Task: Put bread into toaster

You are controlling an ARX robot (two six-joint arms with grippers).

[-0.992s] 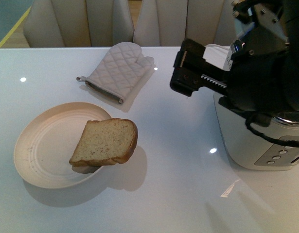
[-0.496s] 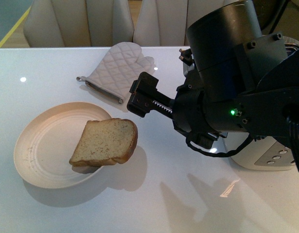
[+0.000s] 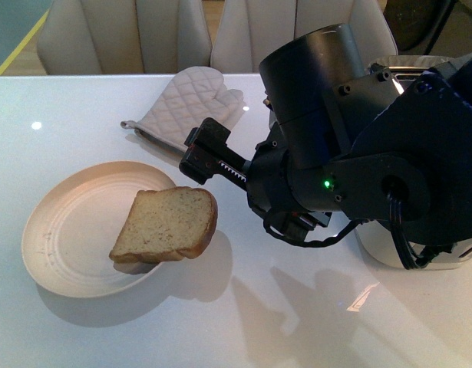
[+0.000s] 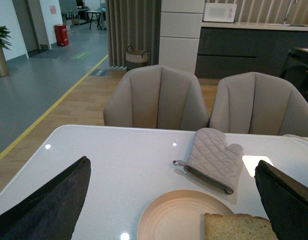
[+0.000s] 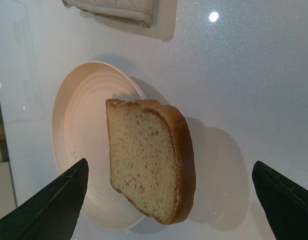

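**Bread on plate rim, toaster mostly masked by right arm**

Front view: the right arm [image 3: 351,153] fills the right half and covers nearly all of the toaster [image 3: 377,249]. Only a strip of its white lower body and a bit of shiny top edge show. Slots can't be made out, and the button panel is cut to a sliver at the frame edge.

One finger of the right gripper [image 5: 170,161] pokes out of the arm's bulk just above the bread [image 3: 166,224], and the other is hidden in that view. The right wrist view settles it: jaws spread wide, both fingers out at the frame corners, nothing between them, not touching the slice.

The left gripper [image 4: 171,162] shows only in its own wrist view. Its jaws are also released and empty, above the bench [image 3: 105,337]. That view clips the bread at the bottom edge, upper part only.

The bread is one thick slice with a pale speckled crumb, a darker golden crust and a rounded top. It lies tilted, one end on the plate [image 3: 63,230], the crust end propped over the plate's rim and overhanging the bench, with shadow under it. It is well apart from the toaster.

An oven mitt [image 3: 189,107] lies flat behind the plate, apart from it. Chairs [image 3: 136,34] stand at the far side.
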